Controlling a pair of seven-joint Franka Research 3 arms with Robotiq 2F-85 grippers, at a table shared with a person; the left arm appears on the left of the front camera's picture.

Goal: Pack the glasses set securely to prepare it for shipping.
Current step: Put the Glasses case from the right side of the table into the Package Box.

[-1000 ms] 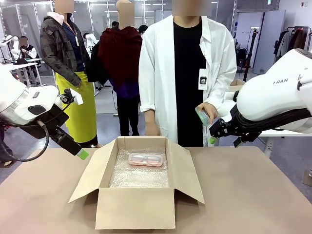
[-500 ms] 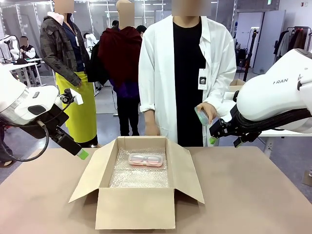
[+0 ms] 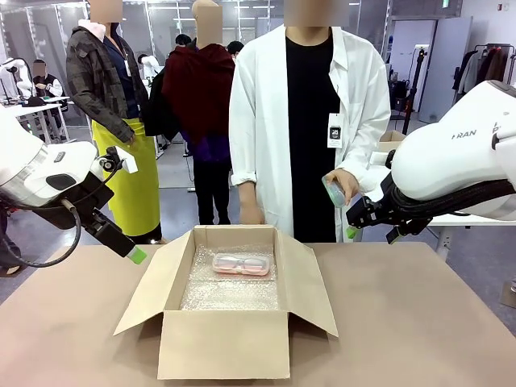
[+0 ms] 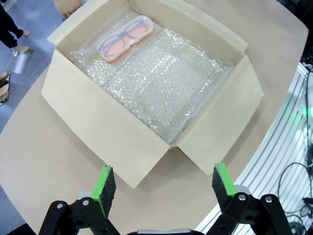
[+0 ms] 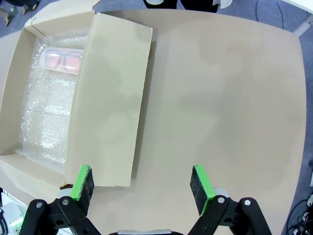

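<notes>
As its flaps splay wide, box (image 3: 224,343): brown cardboard, lined with bubble wrap (image 4: 161,88).
Pink case (image 3: 240,264): rounded, translucent, flat by the box's far wall; bare wrap nearer.
Mint case (image 3: 334,192): in the person's hand (image 3: 347,184), beyond the box's far right corner.
Left gripper (image 4: 162,177): spread, empty, left of the box.
Right gripper (image 5: 142,180): spread, empty, right of the box.

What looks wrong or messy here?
Nothing is spilled or broken. The pink case lies flat on the bubble wrap at the far end of the box. Only the green case is outside it, in the person's hand.
</notes>
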